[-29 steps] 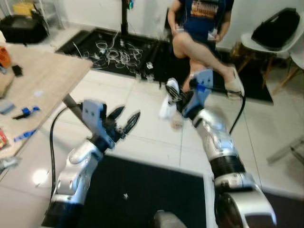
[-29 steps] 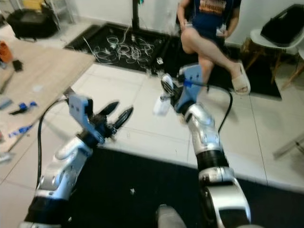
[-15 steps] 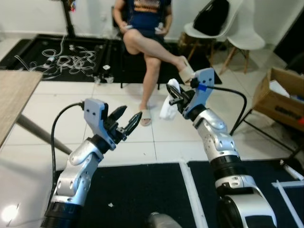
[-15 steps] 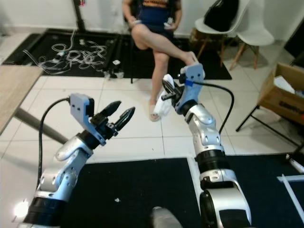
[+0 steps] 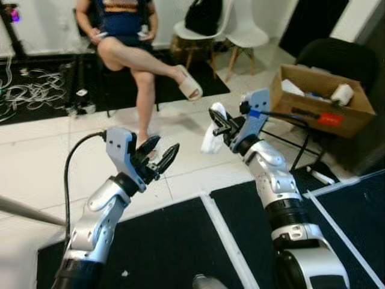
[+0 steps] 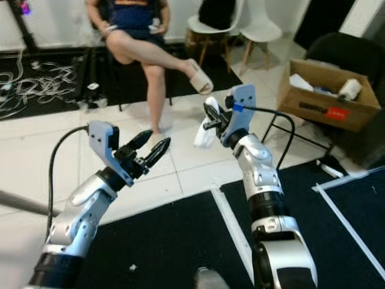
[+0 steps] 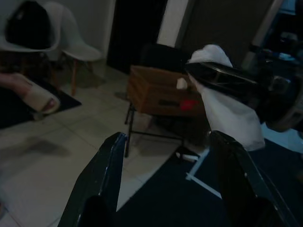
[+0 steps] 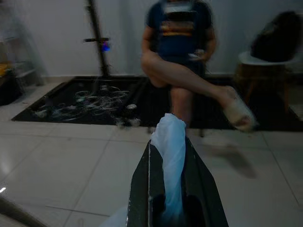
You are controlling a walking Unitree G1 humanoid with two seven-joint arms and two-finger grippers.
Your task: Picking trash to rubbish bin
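Our right gripper [image 5: 218, 122] was clamped on a crumpled white tissue [image 5: 210, 137]; our left gripper [image 5: 161, 155] hung apart, empty. Pickup looked done, binning remained.

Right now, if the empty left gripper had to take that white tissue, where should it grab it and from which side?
Probably the loose lower end of the white tissue, coming in from the robot's left. The right gripper pinches its top, so the rest hangs free below the fingers. The left gripper is open and sits off on that side.
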